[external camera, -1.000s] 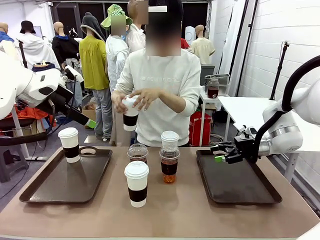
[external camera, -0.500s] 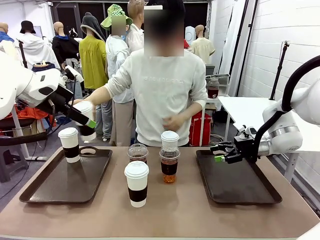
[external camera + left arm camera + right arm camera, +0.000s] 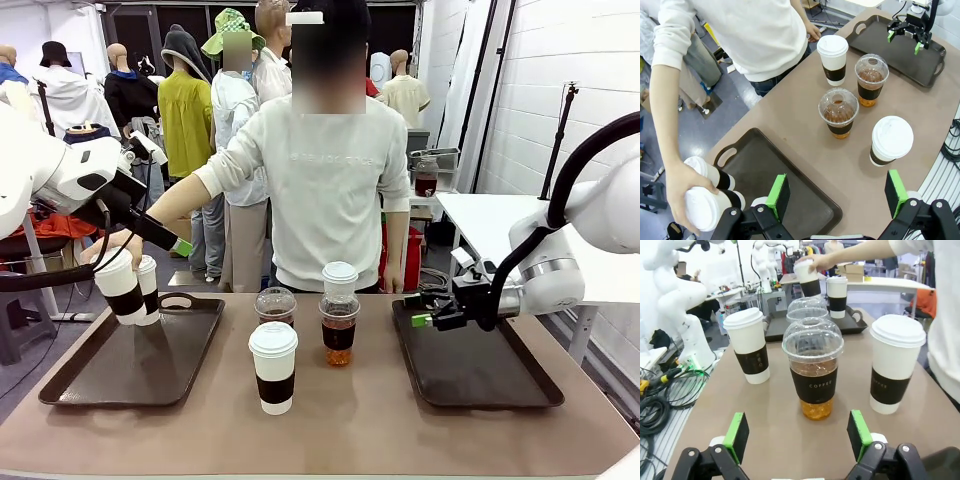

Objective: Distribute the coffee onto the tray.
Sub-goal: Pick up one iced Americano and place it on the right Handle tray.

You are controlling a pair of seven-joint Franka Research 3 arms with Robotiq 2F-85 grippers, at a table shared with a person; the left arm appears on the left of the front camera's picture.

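**Left tray** point(image 3: 130, 365): a first paper cup point(image 3: 148, 290) stands upright at the far-left corner. The person's hand point(image 3: 682, 182) holds a second paper cup point(image 3: 117, 287) by its lid end. It is tilted and just beside the first; contact cannot be confirmed. Judged: it is being set down in that corner, leaving the rest of the tray free.

**Left gripper** point(image 3: 836, 192): raised above this tray, fingers wide apart, nothing between them. Apparently held clear of the person's reach.

**Table centre, between the trays:** near paper cup point(image 3: 273, 367), far paper cup point(image 3: 832, 59), left iced coffee point(image 3: 275, 304) and right iced coffee point(image 3: 339, 335). All are upright and clustered, awaiting distribution.

**Right tray** point(image 3: 480, 365): bears no cup.

**Right gripper** point(image 3: 430, 312): low over this tray's inner edge, fingers spread and empty, facing the right iced coffee. Judged poised for a pickup.
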